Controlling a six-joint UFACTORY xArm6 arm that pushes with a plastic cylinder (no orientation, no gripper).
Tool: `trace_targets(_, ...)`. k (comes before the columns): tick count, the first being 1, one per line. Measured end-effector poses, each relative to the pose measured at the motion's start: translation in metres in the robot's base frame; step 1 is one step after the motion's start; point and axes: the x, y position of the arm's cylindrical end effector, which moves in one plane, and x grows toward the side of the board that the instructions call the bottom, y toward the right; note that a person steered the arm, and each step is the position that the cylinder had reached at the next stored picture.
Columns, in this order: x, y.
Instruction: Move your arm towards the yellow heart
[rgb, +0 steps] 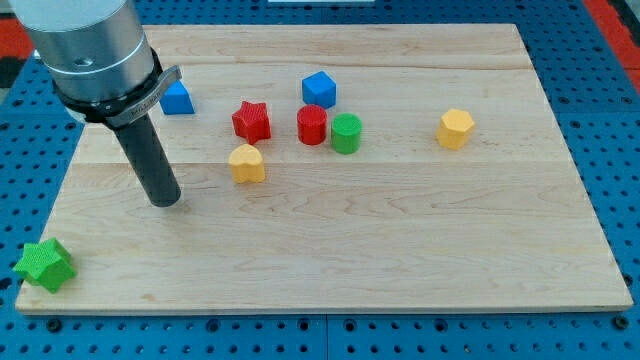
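Observation:
The yellow heart (246, 163) lies on the wooden board (330, 240), left of the middle. My tip (165, 201) rests on the board to the heart's left and a little below it, about a block and a half away, not touching it. The dark rod rises from the tip up to the grey arm body at the view's top left.
A red star (251, 120), a red cylinder (312, 125) and a green cylinder (346, 133) sit above and right of the heart. A blue cube (319, 89) is above them. A blue block (178, 98) is partly behind the arm. A yellow hexagon (455, 128) is at right, a green star (44, 264) at bottom left.

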Motion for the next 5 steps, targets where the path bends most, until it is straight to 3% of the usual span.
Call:
trace_targets(3,0.0,0.008)
trace_targets(5,-0.01,0.053)
